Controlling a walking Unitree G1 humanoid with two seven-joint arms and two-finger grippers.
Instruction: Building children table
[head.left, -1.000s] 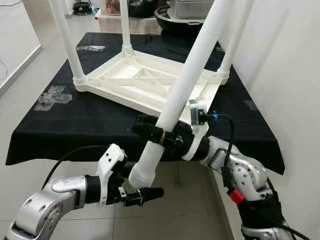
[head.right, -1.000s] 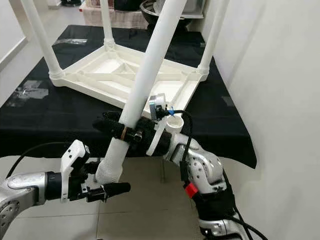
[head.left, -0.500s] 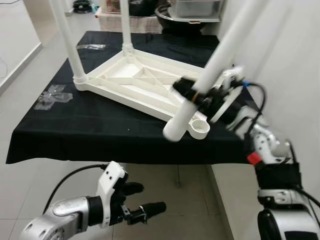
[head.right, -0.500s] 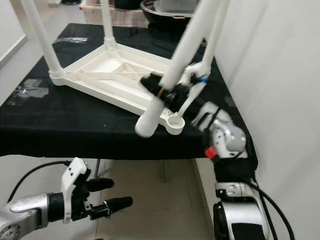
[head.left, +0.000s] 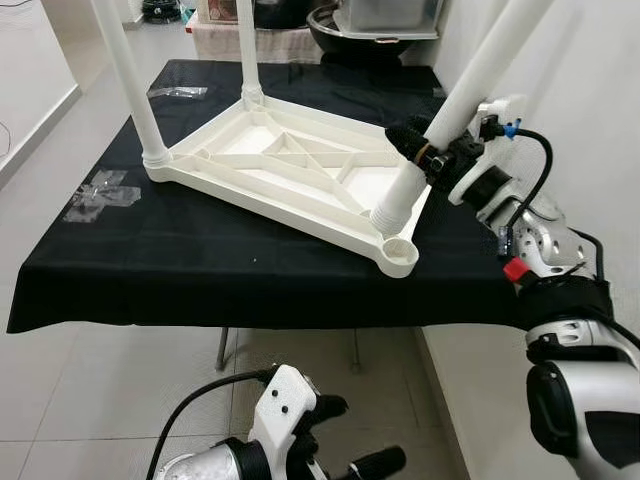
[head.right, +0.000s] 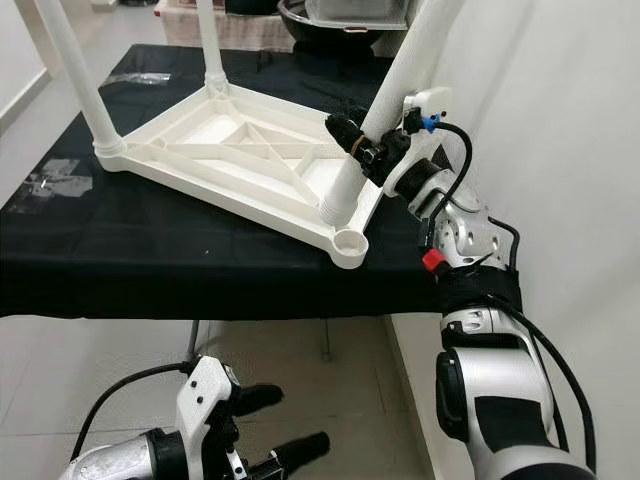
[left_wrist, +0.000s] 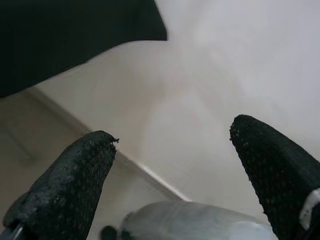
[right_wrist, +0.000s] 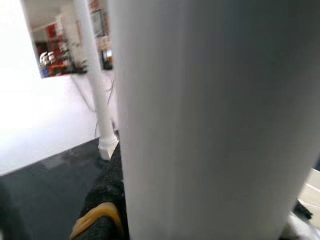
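Table leg, a long white tube, is gripped a little above its lower end by the right end effector, whose black fingers are closed around it. The tube's long axis is tilted: its ribbed lower end lies toward the near left, and its upper part leans away to the far right and runs out of the top of the picture. That lower end hangs just on the far side of the open round socket at the near right corner of the upturned table top, close to it but not seated; whether it touches the frame cannot be told. The socket therefore lies below and slightly nearer than the tube's tip, so the coming move is judged to need the tube brought nearer, stood upright and pressed down. The table top rests on the black-covered worktop, with other legs already standing in its far corners. The left end effector is held in front of the table's near edge, open and holding nothing, well apart from the socket; the right arm is plainly the nearer.
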